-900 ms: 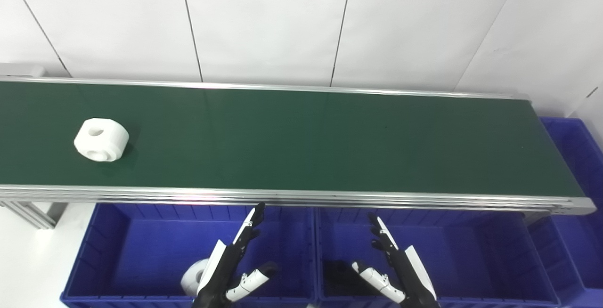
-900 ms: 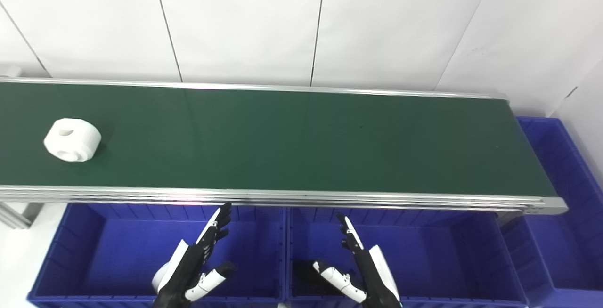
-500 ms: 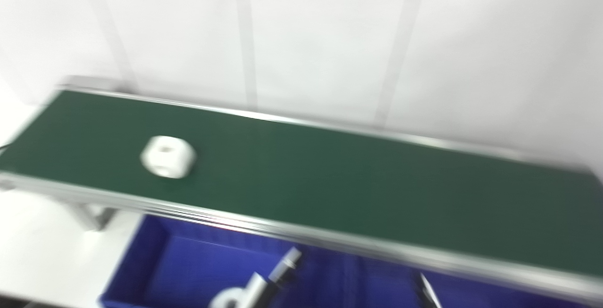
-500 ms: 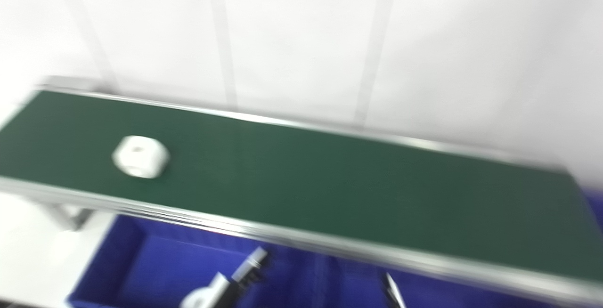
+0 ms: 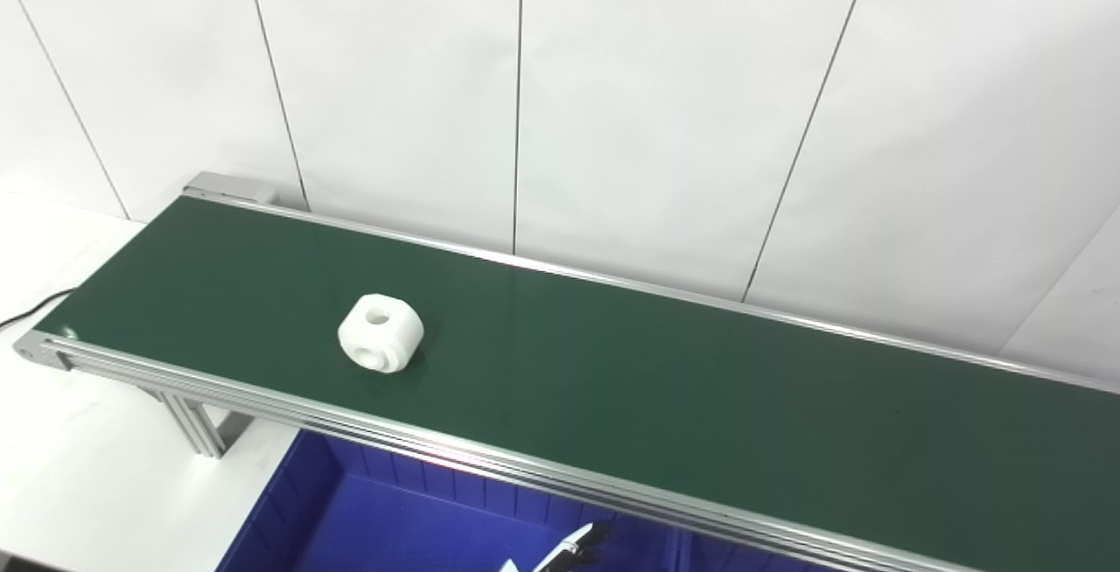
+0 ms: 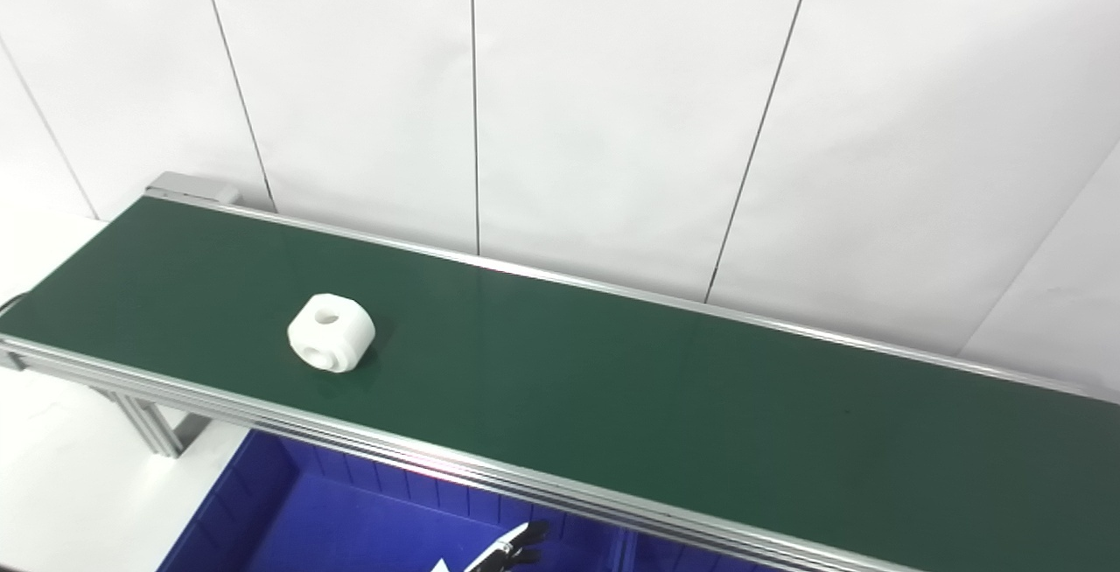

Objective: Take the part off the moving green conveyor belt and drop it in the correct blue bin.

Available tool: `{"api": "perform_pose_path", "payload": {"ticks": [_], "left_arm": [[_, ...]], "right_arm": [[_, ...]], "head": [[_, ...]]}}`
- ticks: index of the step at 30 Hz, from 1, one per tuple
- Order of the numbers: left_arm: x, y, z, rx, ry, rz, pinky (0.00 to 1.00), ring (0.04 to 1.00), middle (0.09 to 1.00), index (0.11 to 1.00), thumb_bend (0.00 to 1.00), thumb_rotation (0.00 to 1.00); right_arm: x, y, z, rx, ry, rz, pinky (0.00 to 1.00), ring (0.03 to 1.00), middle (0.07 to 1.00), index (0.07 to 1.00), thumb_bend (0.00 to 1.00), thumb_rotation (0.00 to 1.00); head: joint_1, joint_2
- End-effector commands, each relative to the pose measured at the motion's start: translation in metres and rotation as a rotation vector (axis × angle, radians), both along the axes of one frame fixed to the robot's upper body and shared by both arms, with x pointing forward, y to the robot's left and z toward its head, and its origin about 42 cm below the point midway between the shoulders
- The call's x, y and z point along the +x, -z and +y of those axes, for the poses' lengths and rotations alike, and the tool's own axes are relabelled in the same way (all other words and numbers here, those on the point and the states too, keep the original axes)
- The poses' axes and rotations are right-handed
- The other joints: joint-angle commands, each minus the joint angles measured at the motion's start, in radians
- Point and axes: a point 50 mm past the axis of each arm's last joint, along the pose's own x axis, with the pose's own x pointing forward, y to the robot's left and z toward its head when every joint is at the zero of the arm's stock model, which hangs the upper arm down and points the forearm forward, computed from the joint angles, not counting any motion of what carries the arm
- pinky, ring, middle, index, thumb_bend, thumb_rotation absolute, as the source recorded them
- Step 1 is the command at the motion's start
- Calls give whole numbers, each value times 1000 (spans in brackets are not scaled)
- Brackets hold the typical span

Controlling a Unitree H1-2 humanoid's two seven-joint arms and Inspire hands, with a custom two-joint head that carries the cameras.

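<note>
A white round part [image 5: 381, 344] with holes in its top and side lies on the green conveyor belt [image 5: 665, 388], left of the belt's middle. Below the belt's near rail a blue bin [image 5: 367, 519] shows part of its floor and ribbed wall. Only the fingertips of my left hand [image 5: 573, 554] poke in at the bottom edge, above that bin and well to the right of and below the part. Nothing touches them, and whether that hand is open or shut does not show. My right hand is out of the picture.
The belt's aluminium rails [image 5: 490, 467] run diagonally from the left end [image 5: 35, 349] down to the right. A white panelled wall [image 5: 560, 100] stands behind the belt. A white floor [image 5: 79, 484] and the belt's metal leg [image 5: 197, 423] lie at the lower left.
The camera has swung left and up, so the belt's left end shows and both hands have dropped out of sight but for my left fingertips. The part has ridden the belt to the right.
</note>
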Motion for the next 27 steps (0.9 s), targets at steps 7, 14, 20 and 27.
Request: {"api": "perform_pose_path", "payload": {"ticks": [7, 14, 20, 27], "left_arm": [[22, -47, 13, -102, -16, -201, 818, 893, 920, 905, 827, 661], [60, -101, 53, -62, -18, -408, 866, 919, 936, 923, 817, 686], [95, -134, 79, 95, -24, -531, 910, 953, 970, 964, 791, 822], [149, -175, 114, 260, -21, -544, 984, 998, 1000, 1000, 689, 646]], "right_arm": [[9, -6, 4, 16, -16, -82, 959, 999, 1000, 1000, 680, 757], [16, -3, 8, 39, -21, -101, 922, 979, 1000, 1000, 712, 744], [18, -10, 8, 15, -21, -105, 918, 964, 984, 997, 774, 775], [22, -10, 9, 25, -18, -134, 895, 967, 980, 987, 790, 771]], "head": [[-30, 0], [-100, 34], [-95, 75], [-118, 117]]}}
